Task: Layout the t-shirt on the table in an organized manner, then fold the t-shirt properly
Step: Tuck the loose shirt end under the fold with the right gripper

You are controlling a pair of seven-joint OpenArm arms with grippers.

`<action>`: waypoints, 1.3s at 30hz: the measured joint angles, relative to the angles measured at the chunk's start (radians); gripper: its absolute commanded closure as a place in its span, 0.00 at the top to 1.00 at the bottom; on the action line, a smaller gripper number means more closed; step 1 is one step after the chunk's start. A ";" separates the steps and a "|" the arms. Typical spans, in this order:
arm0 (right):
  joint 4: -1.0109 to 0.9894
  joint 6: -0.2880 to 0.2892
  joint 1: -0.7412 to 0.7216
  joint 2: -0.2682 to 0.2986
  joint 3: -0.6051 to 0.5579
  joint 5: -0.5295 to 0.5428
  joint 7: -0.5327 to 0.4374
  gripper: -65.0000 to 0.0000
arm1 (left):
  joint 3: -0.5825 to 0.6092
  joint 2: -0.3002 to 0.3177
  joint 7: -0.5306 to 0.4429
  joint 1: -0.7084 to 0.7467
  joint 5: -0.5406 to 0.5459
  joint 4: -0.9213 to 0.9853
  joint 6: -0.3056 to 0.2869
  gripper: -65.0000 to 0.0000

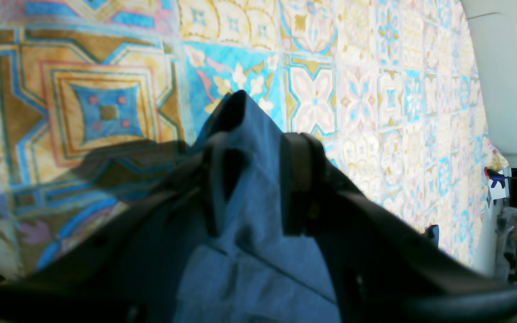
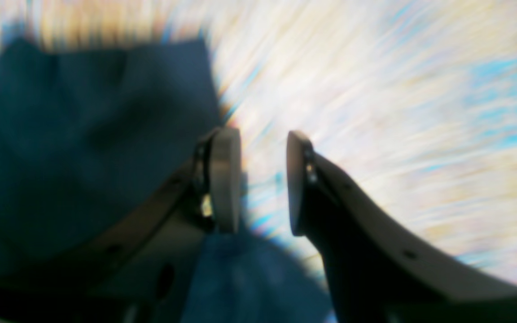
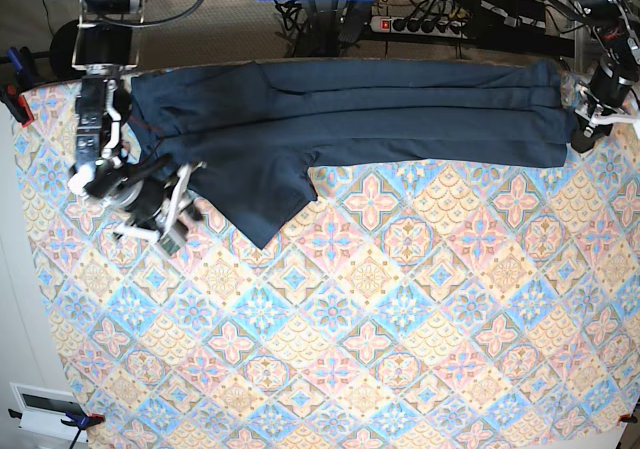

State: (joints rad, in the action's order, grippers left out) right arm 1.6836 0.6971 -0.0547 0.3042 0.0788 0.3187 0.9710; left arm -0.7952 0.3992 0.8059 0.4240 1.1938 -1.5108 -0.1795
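Note:
The dark navy t-shirt (image 3: 350, 109) lies stretched in a long band along the table's (image 3: 350, 349) far edge, with one flap reaching toward the middle. My left gripper (image 3: 590, 119) is at the shirt's right end. In the left wrist view its jaws (image 1: 256, 139) stand apart with a ridge of t-shirt (image 1: 258, 251) fabric rising between them over the table (image 1: 106, 89). My right gripper (image 3: 175, 214) hovers just off the shirt's left end. The blurred right wrist view shows it (image 2: 262, 134) open with only table (image 2: 375, 112) in the gap and the t-shirt (image 2: 83, 134) to its left.
A power strip with cables (image 3: 420, 19) lies beyond the far edge. Clamps (image 3: 15, 94) hold the patterned cloth at the corners. A white box (image 3: 40, 404) sits off the near left corner. A white panel (image 1: 510, 67) stands past the table's edge.

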 measured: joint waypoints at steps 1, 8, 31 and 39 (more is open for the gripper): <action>-0.021 0.005 0.008 -0.018 -0.017 -0.025 -0.002 0.29 | -0.002 0.001 0.000 0.000 0.002 0.000 -0.001 0.30; -0.136 -0.001 -0.094 -0.045 -0.075 -0.056 -0.052 0.36 | -0.002 -0.003 0.004 0.000 0.007 0.000 0.000 0.30; -0.458 -0.010 -0.176 -0.038 -0.150 -0.054 -0.222 0.35 | -0.002 -0.003 0.003 0.000 0.007 -0.001 0.000 0.30; -0.454 -0.012 -0.180 -0.073 -0.234 -0.046 -0.244 0.16 | -0.002 -0.002 0.003 0.000 0.003 -0.001 0.000 0.30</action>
State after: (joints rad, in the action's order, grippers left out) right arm 1.2297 0.6849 -0.2348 0.2314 -0.1555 0.2729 0.7269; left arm -0.7967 0.3977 0.8093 0.4240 1.1969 -1.5116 -0.1799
